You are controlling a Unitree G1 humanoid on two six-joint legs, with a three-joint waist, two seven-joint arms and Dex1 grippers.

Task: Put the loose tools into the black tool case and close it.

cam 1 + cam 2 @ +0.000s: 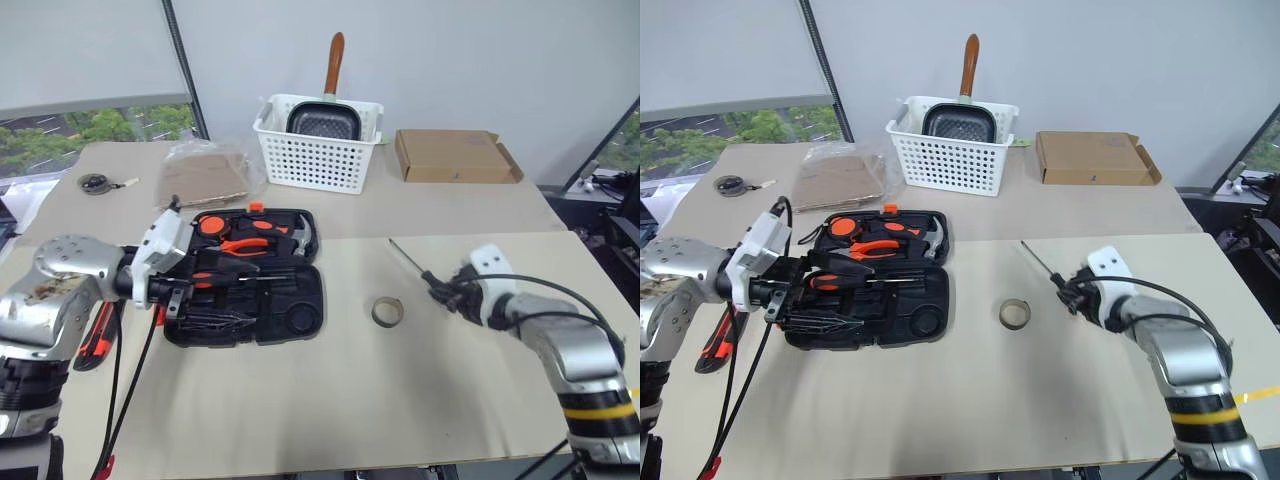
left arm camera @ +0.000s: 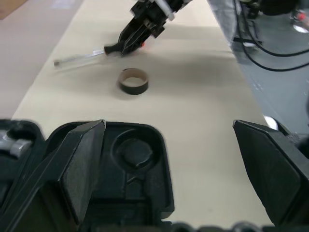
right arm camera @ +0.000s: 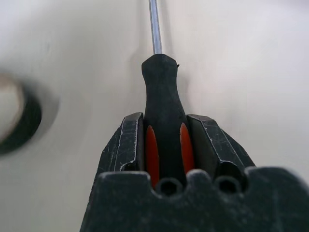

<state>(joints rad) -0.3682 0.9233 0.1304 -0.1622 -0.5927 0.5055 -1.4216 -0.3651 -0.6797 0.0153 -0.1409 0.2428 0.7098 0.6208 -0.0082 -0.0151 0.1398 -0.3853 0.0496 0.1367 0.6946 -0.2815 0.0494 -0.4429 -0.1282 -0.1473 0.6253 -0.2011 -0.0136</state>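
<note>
One black case (image 1: 250, 280) lies open on the table (image 1: 330, 400), toward the robot's left, both halves flat and the small orange latch at the far edge. In its far half sit orange-handled pliers (image 1: 243, 245) and a hammer (image 1: 297, 237); the near half holds a row of small bits and one round moulded recess, bare. One orange-and-black screwdriver (image 1: 845, 282) lies in the slots of the case.

The left gripper (image 1: 173, 297) hangs at the case's left edge, over the near half, with its two fingers spread wide and nothing between them; the left wrist view shows both fingers (image 2: 79, 169) far apart above the round recess.

The right gripper (image 3: 165, 145) is at the right side of the table, its two fingers pressed against the orange-and-black handle of a second screwdriver (image 3: 163, 101). The steel shaft points away from the robot and to its left, close along the tabletop. Whether the tool rests on the table or is lifted off it cannot be told.

One tape roll (image 1: 388, 312) lies flat on the table between the case and the right gripper, apart from both.

One orange-black knife (image 1: 95, 338) lies on the table left of the case, partly hidden by the left arm.

Beyond the case stand one white basket (image 1: 318, 150) with a dark pan in it, one cardboard box (image 1: 455, 155) to its right, one clear bag (image 1: 205, 172) to its left, and one round tape measure (image 1: 96, 183) at the far left.
</note>
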